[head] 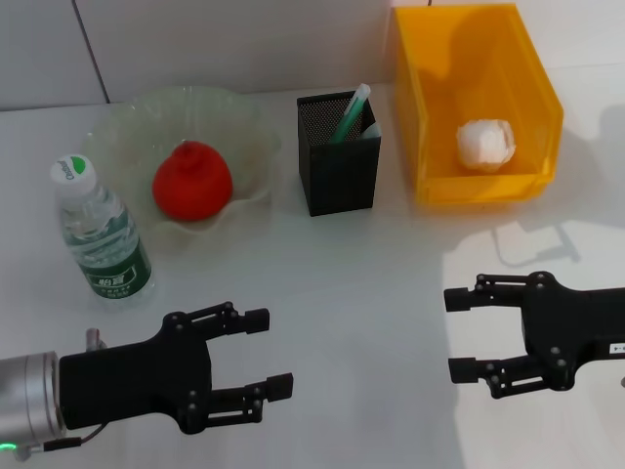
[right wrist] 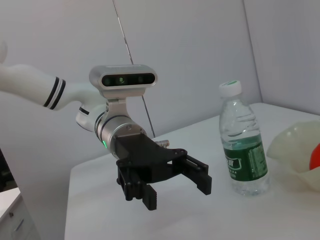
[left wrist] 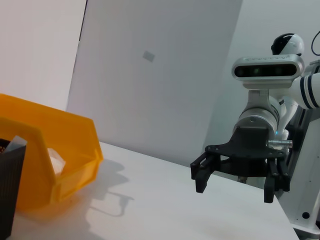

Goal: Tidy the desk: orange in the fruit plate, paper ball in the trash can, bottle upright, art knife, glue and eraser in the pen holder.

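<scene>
Left gripper jaws apart, empty, low over bench; right gripper likewise. Bottle upright at left gripper's 11 o'clock, orange in fruit plate, paper ball in trash can, pen holder at 12; nothing loose seen

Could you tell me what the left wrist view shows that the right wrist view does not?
Only the left wrist view shows the yellow bin with the paper ball inside, the pen holder and the open right gripper. Only the right wrist view shows the upright bottle, the fruit plate with the orange, and the open left gripper. Both show the white table.
</scene>
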